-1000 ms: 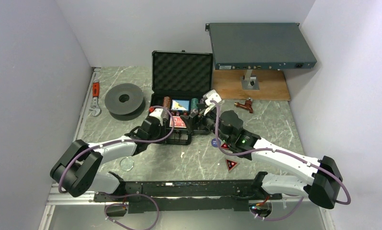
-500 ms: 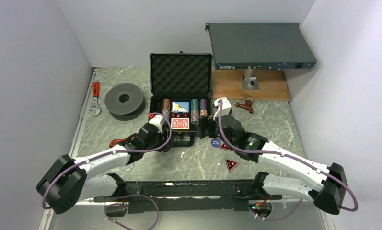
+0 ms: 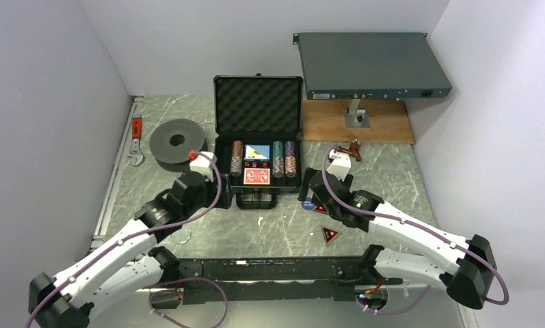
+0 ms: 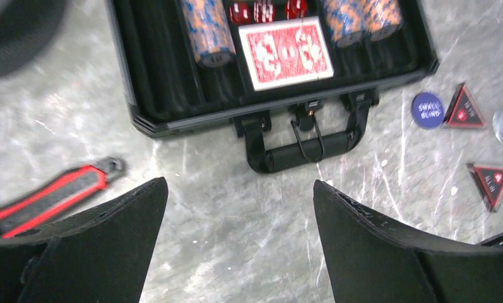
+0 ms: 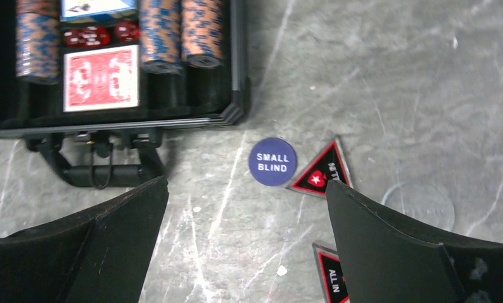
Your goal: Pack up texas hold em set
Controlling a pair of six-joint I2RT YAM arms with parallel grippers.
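Observation:
The black briefcase (image 3: 218,166) lies open at mid-table, its foam-lined lid upright. Inside are striped chip stacks (image 4: 207,31), a red card deck (image 4: 288,52), a blue deck (image 5: 97,7) and red dice. The handle (image 4: 302,148) faces me. On the table right of the case lie the blue round button (image 5: 272,161) and two red-black triangular markers (image 5: 318,173) (image 3: 329,236). My left gripper (image 4: 238,183) hangs open and empty over bare table, near the case's front left corner. My right gripper (image 5: 245,183) is open and empty, raised near the button.
A red-handled tool (image 4: 47,199) lies left of the left gripper. A dark grey spool (image 3: 177,142) and a wrench (image 3: 137,140) sit at the left. The grey rack box (image 3: 372,65) stands on a wooden board (image 3: 386,123) at the back right. A clear disc (image 5: 419,205) lies near the markers.
Both grippers have drawn back out of the case, the left mostly upward, the right toward the right. The left gripper has opened wide.

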